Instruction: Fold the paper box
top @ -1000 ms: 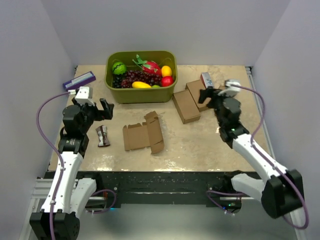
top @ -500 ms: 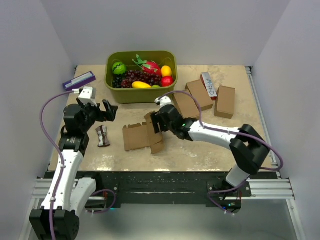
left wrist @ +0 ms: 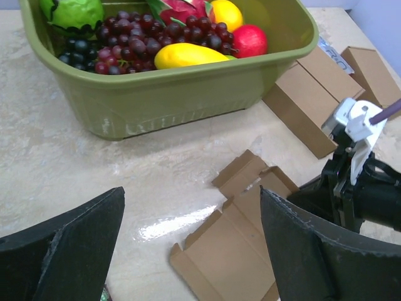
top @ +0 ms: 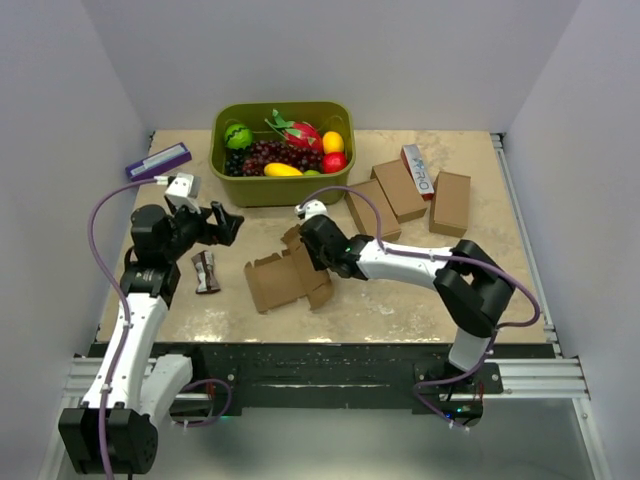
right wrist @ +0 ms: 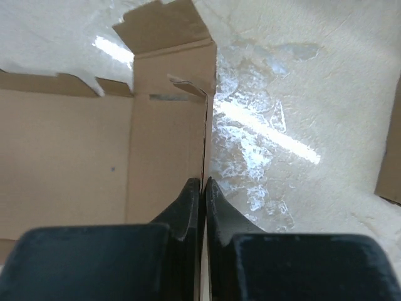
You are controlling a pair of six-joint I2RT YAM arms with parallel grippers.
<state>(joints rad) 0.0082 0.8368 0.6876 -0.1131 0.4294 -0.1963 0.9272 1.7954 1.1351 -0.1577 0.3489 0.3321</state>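
Observation:
The paper box lies mostly flat and unfolded in the middle of the table, plain brown with small flaps. My right gripper is shut on its right edge. In the right wrist view the thin cardboard edge runs straight in between the closed fingertips of the right gripper, and the sheet of the paper box spreads to the left. My left gripper hangs open above the table, left of the box and apart from it. The left wrist view shows the paper box between and beyond the wide fingers of the left gripper.
A green basket of fruit stands at the back. Right of it lie folded brown cartons and a white-and-red carton. A purple-and-white box sits far left, and a small dark object lies near the left arm.
My right arm swung from the back right to the middle and shut on the box's right edge; the box turned slightly. The left gripper edged rightward, still open.

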